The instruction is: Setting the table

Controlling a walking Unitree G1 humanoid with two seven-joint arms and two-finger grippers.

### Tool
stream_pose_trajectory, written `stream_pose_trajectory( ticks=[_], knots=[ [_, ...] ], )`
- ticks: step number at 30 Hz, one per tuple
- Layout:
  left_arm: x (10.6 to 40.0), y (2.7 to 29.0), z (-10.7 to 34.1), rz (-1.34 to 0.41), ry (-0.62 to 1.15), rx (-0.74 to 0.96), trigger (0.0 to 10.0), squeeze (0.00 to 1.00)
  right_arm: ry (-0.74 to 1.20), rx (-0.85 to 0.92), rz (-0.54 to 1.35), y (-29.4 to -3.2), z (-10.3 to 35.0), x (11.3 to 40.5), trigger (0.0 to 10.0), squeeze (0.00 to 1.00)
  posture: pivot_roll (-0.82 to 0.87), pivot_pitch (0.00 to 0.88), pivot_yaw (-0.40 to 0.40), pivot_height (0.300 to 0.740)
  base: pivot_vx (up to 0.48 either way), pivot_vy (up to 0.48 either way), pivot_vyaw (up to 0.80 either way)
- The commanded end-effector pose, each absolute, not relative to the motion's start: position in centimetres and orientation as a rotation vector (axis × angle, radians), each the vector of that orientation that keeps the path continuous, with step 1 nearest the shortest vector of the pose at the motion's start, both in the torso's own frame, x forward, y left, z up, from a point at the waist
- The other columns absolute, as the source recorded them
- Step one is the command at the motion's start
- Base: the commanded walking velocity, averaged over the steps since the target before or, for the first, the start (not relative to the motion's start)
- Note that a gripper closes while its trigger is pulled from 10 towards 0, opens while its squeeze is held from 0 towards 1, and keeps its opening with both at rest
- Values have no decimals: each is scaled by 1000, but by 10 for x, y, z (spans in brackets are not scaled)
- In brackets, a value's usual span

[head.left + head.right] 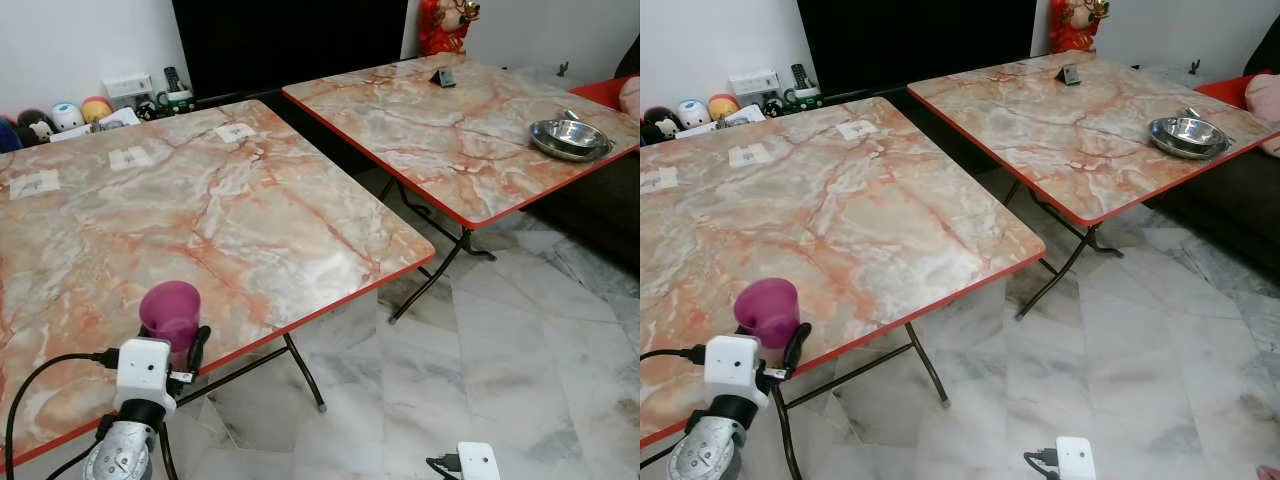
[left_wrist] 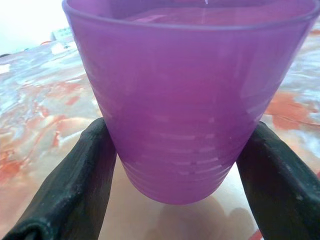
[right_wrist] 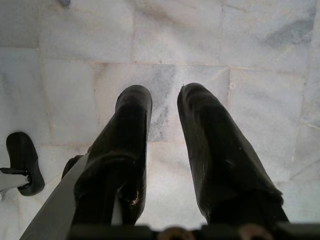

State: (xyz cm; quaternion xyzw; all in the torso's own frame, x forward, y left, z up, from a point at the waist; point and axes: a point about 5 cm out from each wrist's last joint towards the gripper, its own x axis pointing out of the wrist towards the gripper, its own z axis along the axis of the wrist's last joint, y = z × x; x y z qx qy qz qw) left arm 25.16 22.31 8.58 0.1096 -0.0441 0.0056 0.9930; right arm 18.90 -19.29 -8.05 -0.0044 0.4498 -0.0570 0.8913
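A translucent purple cup (image 2: 190, 100) stands upright between the two black fingers (image 2: 75, 185) of my left gripper (image 1: 172, 335), which is shut on its lower half. The cup (image 1: 170, 312) is at the front edge of the near marble-pattern table (image 1: 260, 210) with the red rim; whether its base touches the top I cannot tell. A second, similar table (image 1: 450, 130) stands further right and carries a stack of steel bowls (image 1: 570, 137). My right gripper (image 3: 165, 95) hangs low over the marble floor, open by a narrow gap with nothing in it.
White paper labels (image 1: 132, 156) lie at the near table's far side. Small toys (image 1: 67, 115) line the wall behind it, beside a black TV screen. A small dark object (image 1: 442, 77) sits on the far table. Folding legs (image 1: 305, 375) stand under both tables; bare floor (image 1: 480, 350) lies between.
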Motion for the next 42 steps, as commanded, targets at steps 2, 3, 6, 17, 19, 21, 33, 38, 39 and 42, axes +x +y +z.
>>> stream_pose_trajectory(
  ticks=[2, 3, 6, 17, 19, 21, 33, 38, 39, 42],
  knots=[
    [251, 225, 88, 33, -89, 216, 10000, 0, 927, -33, -110, -194, -80, 189, 10000, 0, 1, 62, -19, 740, 0, -409, 800],
    [252, 225, 88, 37, -88, 216, 10000, 0, 927, -38, -101, -194, -80, 190, 10000, 0, 1, 62, -19, 740, 0, -401, 800],
    [253, 226, 89, 45, -84, 216, 10000, 0, 928, -26, -107, -193, -80, 189, 10000, 0, 2, 64, -16, 740, 0, -405, 800],
    [255, 229, 91, 86, -76, 219, 10000, 0, 931, -14, -117, -191, -81, 190, 10000, 0, 3, 74, -9, 740, 0, -416, 0],
    [255, 229, 92, 90, -76, 216, 10000, 0, 932, -15, -115, -190, -81, 190, 10000, 0, 2, 75, -9, 740, 0, -416, 0],
    [256, 229, 92, 98, -76, 210, 10000, 0, 927, -25, -108, -190, -80, 190, 10000, 0, 2, 75, -8, 740, 0, -412, 0],
    [257, 230, 93, 122, -75, 198, 10000, 0, 923, -11, -118, -190, -80, 191, 10000, 0, -1, 77, -8, 740, 0, -411, 600],
    [258, 231, 93, 135, -74, 193, 10000, 0, 923, -7, -119, -189, -80, 191, 10000, 0, -2, 81, -8, 740, 48, -410, 0],
    [258, 232, 93, 137, -73, 195, 10000, 0, 924, -9, -117, -188, -80, 191, 10000, 0, -3, 81, -6, 740, 0, -409, 0],
    [259, 234, 94, 143, -72, 196, 10000, 0, 924, -5, -118, -187, -80, 191, 10000, 0, -6, 82, -1, 740, 0, -409, 0]
  ],
)
